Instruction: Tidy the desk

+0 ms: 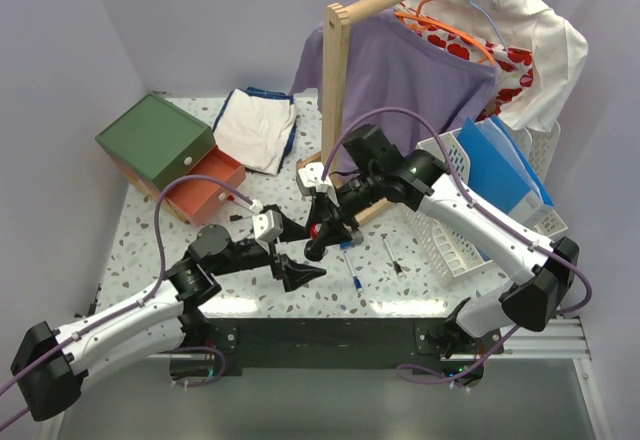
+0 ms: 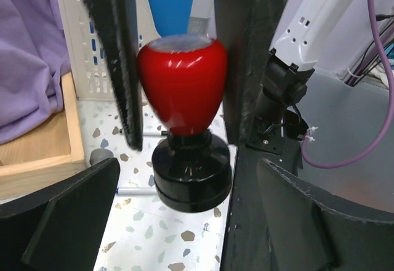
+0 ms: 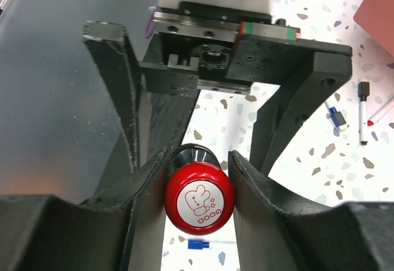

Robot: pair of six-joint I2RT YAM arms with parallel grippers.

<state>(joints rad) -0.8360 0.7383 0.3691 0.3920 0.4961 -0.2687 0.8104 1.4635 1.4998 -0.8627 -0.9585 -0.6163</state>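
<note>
We look down on a speckled white counter with two robot arms reaching in from its near edge, and we place everything from the red stamp, which is held in the air above the middle of that counter. The stamp is held upright: a glossy red knob above a round black base, its flat top printed with a small rabbit and the word GOOD. The right hand comes from above and has its two dark fingers pressed on opposite sides of the red knob, parted only as far as the knob's width. The base hangs well clear of the counter. The left hand sits around the stamp, spread wide and holding nothing, its fingers apart from the stamp. Just right of the stamp, thin pens lie loose on the counter. Far left of the stamp is a green-topped box with an orange drawer pulled out. Beyond the stamp lie folded white cloths. To the right beyond it stands a wooden rack hung with a purple shirt, and right of the stamp a white basket holds blue folders.
</note>
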